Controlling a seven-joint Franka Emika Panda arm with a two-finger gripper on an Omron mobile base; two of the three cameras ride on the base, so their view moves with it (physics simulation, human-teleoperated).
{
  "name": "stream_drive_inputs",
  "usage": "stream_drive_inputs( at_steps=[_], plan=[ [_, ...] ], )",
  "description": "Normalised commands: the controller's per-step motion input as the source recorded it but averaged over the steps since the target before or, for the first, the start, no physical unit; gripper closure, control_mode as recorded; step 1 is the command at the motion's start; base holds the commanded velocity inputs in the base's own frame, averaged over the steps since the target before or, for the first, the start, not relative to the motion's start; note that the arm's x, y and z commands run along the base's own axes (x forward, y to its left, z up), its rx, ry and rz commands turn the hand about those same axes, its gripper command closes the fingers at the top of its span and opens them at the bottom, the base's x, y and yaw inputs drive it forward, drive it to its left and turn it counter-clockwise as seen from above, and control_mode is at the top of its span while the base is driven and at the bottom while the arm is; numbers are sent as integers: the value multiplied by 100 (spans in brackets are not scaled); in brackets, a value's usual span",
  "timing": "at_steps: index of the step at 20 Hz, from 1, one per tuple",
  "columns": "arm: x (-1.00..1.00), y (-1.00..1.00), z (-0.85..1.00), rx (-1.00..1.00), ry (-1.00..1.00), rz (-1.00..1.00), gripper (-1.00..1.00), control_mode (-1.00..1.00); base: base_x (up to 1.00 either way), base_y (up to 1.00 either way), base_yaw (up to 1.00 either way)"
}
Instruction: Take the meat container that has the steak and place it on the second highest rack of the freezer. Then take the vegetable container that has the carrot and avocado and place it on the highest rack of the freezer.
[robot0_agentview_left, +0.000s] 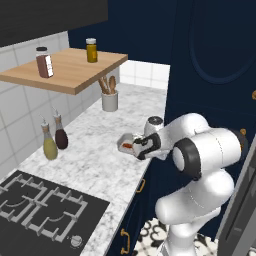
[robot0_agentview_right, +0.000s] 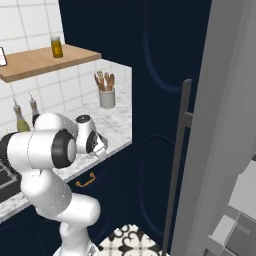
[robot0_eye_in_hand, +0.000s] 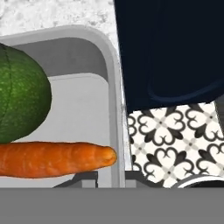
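Observation:
The vegetable container (robot0_eye_in_hand: 111, 87) is a grey tray with rounded corners. It rests at the marble counter's front edge (robot0_agentview_left: 126, 142). Inside it, a dark green avocado (robot0_eye_in_hand: 17, 96) lies above an orange carrot (robot0_eye_in_hand: 52, 158) in the hand view. My gripper (robot0_eye_in_hand: 114, 178) is shut on the tray's near rim, a dark fingertip on either side of the wall. From the base views, the gripper (robot0_agentview_left: 138, 149) (robot0_agentview_right: 100, 148) reaches the tray from the aisle side. The freezer's long grey door (robot0_agentview_right: 225, 125), with its dark bar handle (robot0_agentview_right: 178, 165), stands open to my right.
A utensil crock (robot0_agentview_left: 109, 101) stands farther back on the counter, with two bottles (robot0_agentview_left: 55, 141) by the tiled wall. The black cooktop (robot0_agentview_left: 40, 210) lies nearer. A wooden shelf (robot0_agentview_left: 65, 70) carrying jars hangs above. Dark blue cabinets and patterned floor tiles (robot0_eye_in_hand: 175, 140) lie beyond the counter edge.

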Motion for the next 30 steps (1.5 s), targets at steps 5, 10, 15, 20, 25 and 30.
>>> stream_drive_inputs(
  at_steps=[5,10,15,20,25,30],
  plan=[
    [-96,0,99,9,-31,0,100,-100,0,0,0],
    [-22,3,100,11,-4,3,100,-100,0,0,0],
    [0,21,100,1,0,4,100,-100,0,0,0],
    [-34,-3,100,-1,0,0,100,-100,0,0,0],
    [-100,-21,98,0,0,1,100,-100,0,0,0],
    [-100,-19,82,-1,0,2,100,-100,0,0,0]
  ],
)
